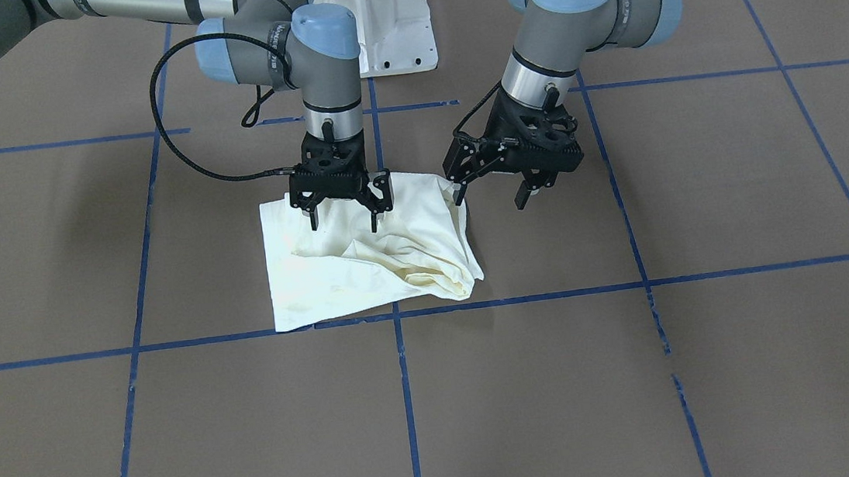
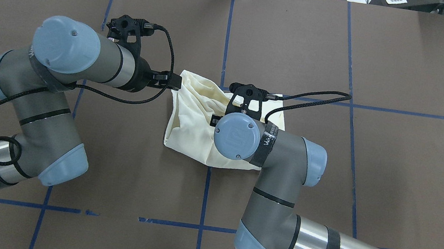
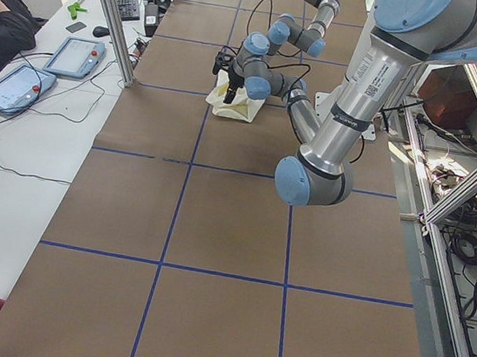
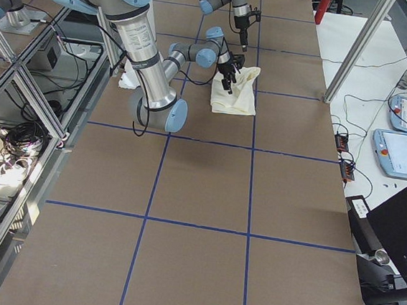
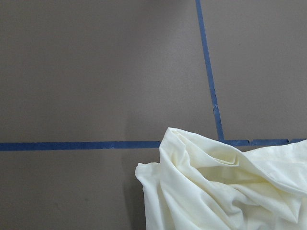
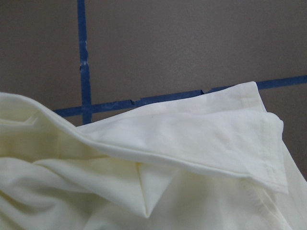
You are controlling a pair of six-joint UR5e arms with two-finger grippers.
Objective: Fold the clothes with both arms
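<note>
While shirt (image 1: 365, 271) lies crumpled on table (image 1: 640, 373), right fingers (image 1: 375, 208) spread above it; left fingers (image 1: 522, 197) spread beside edge.

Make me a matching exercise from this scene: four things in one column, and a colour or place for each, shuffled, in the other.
Things:
1 shirt
2 tape
3 right gripper
4 left gripper

Colour or place:
A blue
B above the shirt
C cream
D beside the shirt, at its edge

Pairs: 1-C, 2-A, 3-B, 4-D
</note>
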